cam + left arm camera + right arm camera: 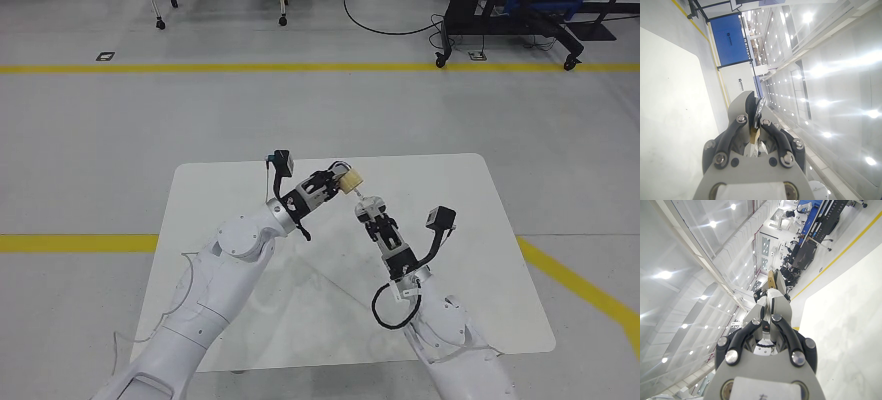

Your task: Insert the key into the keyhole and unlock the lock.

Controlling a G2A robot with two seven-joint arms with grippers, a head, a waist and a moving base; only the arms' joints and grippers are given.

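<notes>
My left gripper [333, 182] is shut on a brass padlock [349, 181] and holds it in the air above the far middle of the white table [470, 260]. In the left wrist view the lock's brass body [754, 134] and silver shackle [760, 106] sit between the fingers [749, 99]. My right gripper [369, 208] is shut on the key [770, 295], whose grip is wrapped in white. The key points at the padlock [770, 280] just beyond it. Whether its tip is inside the keyhole is hidden.
The white table has bare surface around both arms. Yellow floor lines [300, 68] run past its far and side edges. Carts and wheeled frames [520, 30] stand on the floor well behind the table.
</notes>
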